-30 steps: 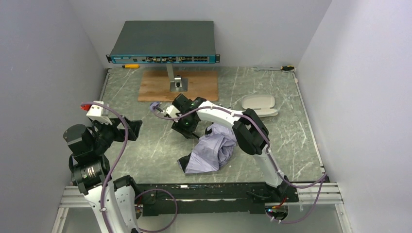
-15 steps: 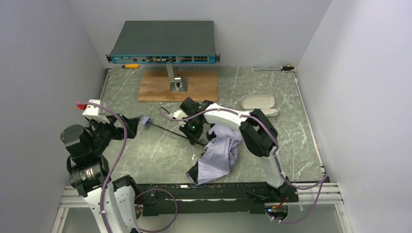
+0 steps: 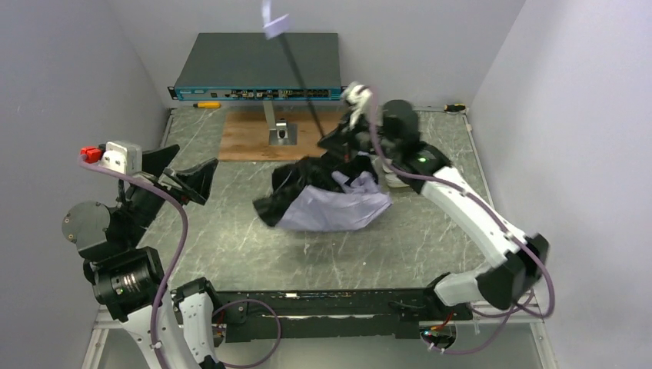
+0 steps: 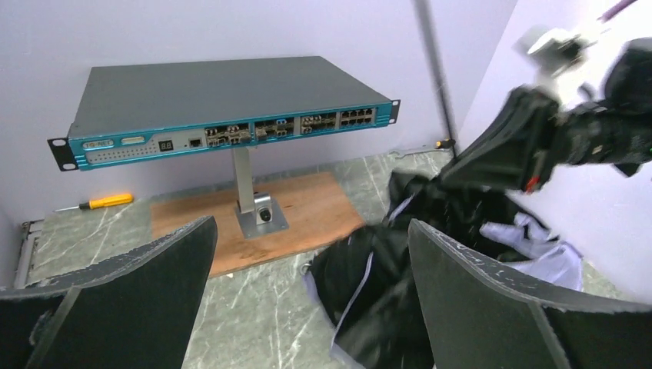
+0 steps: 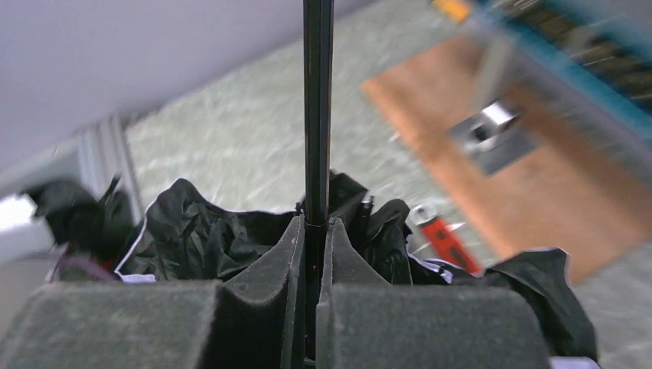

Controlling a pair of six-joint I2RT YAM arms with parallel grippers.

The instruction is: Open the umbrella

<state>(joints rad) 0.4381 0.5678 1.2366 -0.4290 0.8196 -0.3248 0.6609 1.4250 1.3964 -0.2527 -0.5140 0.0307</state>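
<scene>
The umbrella is held up over the middle of the table. Its thin black shaft [image 3: 304, 77] slants up to the lilac handle [image 3: 274, 23] near the top edge. The canopy [image 3: 334, 209] hangs crumpled below, lilac outside, black lining [image 3: 288, 192] showing. My right gripper [image 3: 334, 141] is shut on the shaft just above the canopy. In the right wrist view, its gripper [image 5: 317, 227] pinches the shaft [image 5: 317, 108]. My left gripper [image 3: 188, 171] stands wide open at the left, apart from the umbrella. In the left wrist view, the black fabric [image 4: 400, 284] lies beyond its gripper [image 4: 311, 307].
A network switch [image 3: 257, 65] stands on a post above a wooden board [image 3: 246, 138] at the back. A yellow screwdriver [image 3: 206, 104] lies back left, a wrench [image 3: 454, 107] back right. A red-handled tool [image 5: 444, 238] shows by the canopy. Walls close in on three sides.
My right gripper has shut on the shaft and swung up and back. The handle rose from beside the left gripper to high above the switch. The left arm rose.
</scene>
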